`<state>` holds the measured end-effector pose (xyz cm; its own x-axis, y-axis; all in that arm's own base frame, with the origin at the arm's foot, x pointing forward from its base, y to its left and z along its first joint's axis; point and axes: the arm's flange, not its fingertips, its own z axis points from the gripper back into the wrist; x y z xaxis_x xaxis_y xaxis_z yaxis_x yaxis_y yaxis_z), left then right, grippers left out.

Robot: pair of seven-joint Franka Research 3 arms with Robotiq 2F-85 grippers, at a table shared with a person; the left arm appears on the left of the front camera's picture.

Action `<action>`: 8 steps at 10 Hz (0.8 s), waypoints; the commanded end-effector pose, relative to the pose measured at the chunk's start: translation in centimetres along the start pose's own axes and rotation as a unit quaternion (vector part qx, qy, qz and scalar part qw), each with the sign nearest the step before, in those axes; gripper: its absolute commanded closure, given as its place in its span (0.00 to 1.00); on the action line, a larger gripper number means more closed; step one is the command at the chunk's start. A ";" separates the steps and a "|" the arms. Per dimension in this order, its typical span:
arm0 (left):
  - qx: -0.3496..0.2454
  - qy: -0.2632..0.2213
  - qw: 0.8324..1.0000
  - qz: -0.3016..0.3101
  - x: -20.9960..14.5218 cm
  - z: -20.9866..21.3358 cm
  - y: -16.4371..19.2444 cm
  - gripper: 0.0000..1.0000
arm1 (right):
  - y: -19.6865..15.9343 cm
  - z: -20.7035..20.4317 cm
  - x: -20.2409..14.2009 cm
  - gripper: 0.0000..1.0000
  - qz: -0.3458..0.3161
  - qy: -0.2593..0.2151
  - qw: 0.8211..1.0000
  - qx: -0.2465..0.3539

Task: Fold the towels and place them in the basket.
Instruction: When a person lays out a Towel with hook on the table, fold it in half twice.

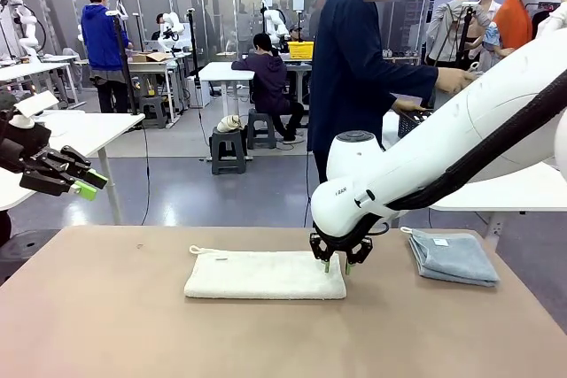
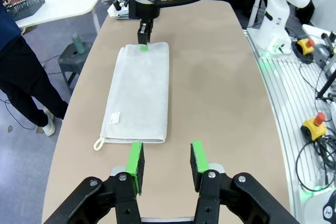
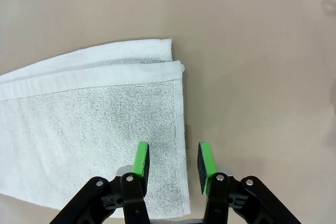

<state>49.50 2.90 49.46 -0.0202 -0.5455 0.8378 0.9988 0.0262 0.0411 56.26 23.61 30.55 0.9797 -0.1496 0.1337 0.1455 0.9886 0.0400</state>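
The right gripper (image 1: 337, 265) points straight down with its jaws parted; the left gripper (image 2: 166, 156) hovers high, jaws parted too.

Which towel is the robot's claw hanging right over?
The cream-white towel, spread long in the middle; the right gripper is at its end. The blue-grey towel lies apart, farther right.

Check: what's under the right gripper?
The cream towel, at its short end: the edge runs between the open jaws of the right gripper, one side over terry, the other over bare table. Folded layers show at the far corner. Beneath the towel: covered.
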 end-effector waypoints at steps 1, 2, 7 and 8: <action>-0.001 -0.001 1.000 -0.003 0.0 0.0 -0.1 0.53 | 0.7 -0.6 0.5 0.52 -0.014 -0.019 1.000 -0.010; -0.001 -0.001 1.000 -0.003 0.0 0.0 -0.1 0.53 | 0.6 -0.8 0.5 0.52 -0.011 -0.023 1.000 -0.009; -0.001 -0.001 1.000 -0.003 0.0 0.0 -0.1 0.53 | 0.5 -1.1 0.6 1.00 -0.005 -0.022 1.000 -0.010; -0.001 -0.001 1.000 -0.003 0.0 0.0 -0.1 0.53 | 0.4 -1.2 0.6 1.00 -0.005 -0.020 1.000 -0.012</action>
<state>49.50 2.90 49.46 -0.0202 -0.5455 0.8378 0.9988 0.0262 0.0412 56.75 23.65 29.85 0.9787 -0.1432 0.1468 0.1394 0.9896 0.0359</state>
